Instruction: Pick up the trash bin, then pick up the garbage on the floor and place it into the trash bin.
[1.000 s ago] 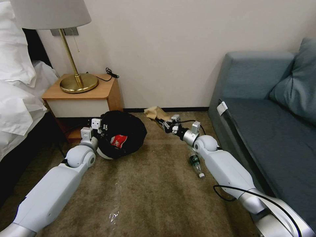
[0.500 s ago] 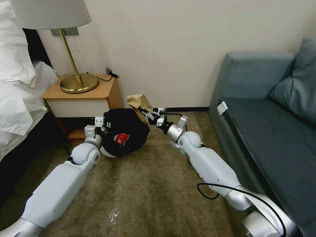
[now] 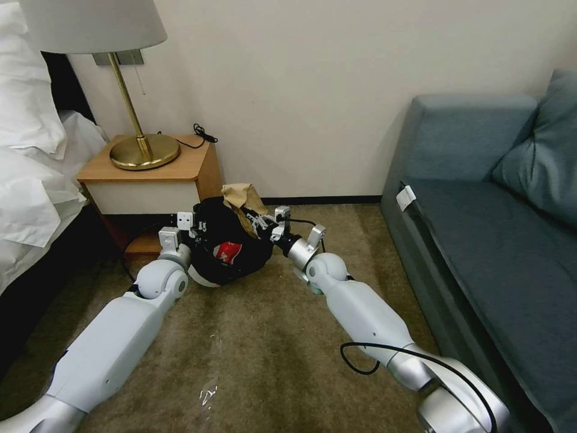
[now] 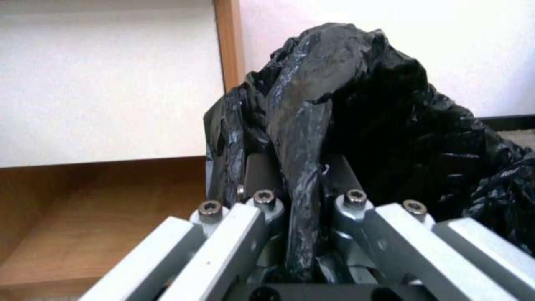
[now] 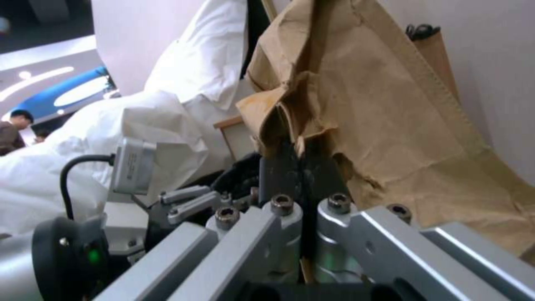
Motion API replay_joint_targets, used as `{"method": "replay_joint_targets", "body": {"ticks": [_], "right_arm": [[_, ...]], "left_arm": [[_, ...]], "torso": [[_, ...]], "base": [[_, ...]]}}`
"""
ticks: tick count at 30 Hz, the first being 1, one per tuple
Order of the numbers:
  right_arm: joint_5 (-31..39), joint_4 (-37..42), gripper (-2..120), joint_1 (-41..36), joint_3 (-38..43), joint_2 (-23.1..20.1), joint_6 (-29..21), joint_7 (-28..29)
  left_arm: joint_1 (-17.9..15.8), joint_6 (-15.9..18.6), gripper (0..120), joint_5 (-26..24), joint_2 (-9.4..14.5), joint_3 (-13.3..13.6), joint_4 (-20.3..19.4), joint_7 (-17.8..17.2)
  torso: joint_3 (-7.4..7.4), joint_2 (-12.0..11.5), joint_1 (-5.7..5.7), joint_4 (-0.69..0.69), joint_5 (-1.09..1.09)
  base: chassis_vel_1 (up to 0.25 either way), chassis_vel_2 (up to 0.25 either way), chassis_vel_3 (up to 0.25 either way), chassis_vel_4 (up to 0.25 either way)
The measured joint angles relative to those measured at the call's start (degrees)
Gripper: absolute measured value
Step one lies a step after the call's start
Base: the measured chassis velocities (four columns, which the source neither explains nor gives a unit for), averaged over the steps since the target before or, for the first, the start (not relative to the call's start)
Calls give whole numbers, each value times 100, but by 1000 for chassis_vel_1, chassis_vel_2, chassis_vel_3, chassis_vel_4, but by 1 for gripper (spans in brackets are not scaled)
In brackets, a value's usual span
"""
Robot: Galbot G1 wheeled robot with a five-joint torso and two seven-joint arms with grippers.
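The trash bin (image 3: 240, 234), white with a crinkled black bag over its rim, hangs tilted just above the carpet beside the nightstand. My left gripper (image 3: 193, 230) is shut on the bag-covered rim, and the left wrist view shows a black fold (image 4: 304, 138) pinched in the left gripper (image 4: 296, 167). A red-and-white packet (image 3: 229, 251) lies inside the bin. My right gripper (image 3: 257, 220) is shut on the crumpled tan paper (image 3: 240, 197) and holds it over the bin's mouth. The right wrist view has the paper (image 5: 379, 104) rising from the shut right gripper (image 5: 301, 156).
A wooden nightstand (image 3: 150, 174) with a brass lamp (image 3: 143, 150) stands just left of the bin. The bed's white linen (image 3: 30, 180) is at far left. A grey-blue sofa (image 3: 481, 210) lines the right side. Brown carpet (image 3: 252, 349) lies open in front.
My right arm swung left and carried the tan paper to over the bin. The left arm and bin shifted slightly right.
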Motion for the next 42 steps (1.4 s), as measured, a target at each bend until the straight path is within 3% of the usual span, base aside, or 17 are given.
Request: {"method": "replay_joint_targets", "body": {"ticks": [2,17,20,22,24,26,29,42], "right_arm": [[-16,-2,1,-8,-2,6,-20,33],[-195,-31,61,-81,-112,18,-119,135],[-229,-26,64,-97,-133,13,-121,128],[-269,-16,78,-136,-187,6,-129,118],[-281,-13,81,-147,-214,0,-146,115],[-380,-43,93,-172,-343,-44,-190,113],[-453,-56,99,-176,-506,-144,-286,111],[-566,211,100,46,-1102,-498,-802,178]], "left_arm": [[17,-5,5,2,5,-14,3,6],[14,-56,5,33,3,-78,105,132],[14,-61,5,35,1,-80,110,138],[13,-68,5,37,-1,-86,117,147],[12,-69,5,37,-1,-89,118,147],[13,-74,5,37,-2,-98,116,147],[26,-77,5,37,2,-112,98,147],[143,-94,5,51,25,-196,56,159]], "torso": [[0,0,0,0,0],[0,0,0,0,0],[0,0,0,0,0],[0,0,0,0,0],[0,0,0,0,0],[0,0,0,0,0],[0,0,0,0,0],[0,0,0,0,1]], "base": [[0,0,0,0],[0,0,0,0],[0,0,0,0],[0,0,0,0],[0,0,0,0],[0,0,0,0],[0,0,0,0],[0,0,0,0]]}}
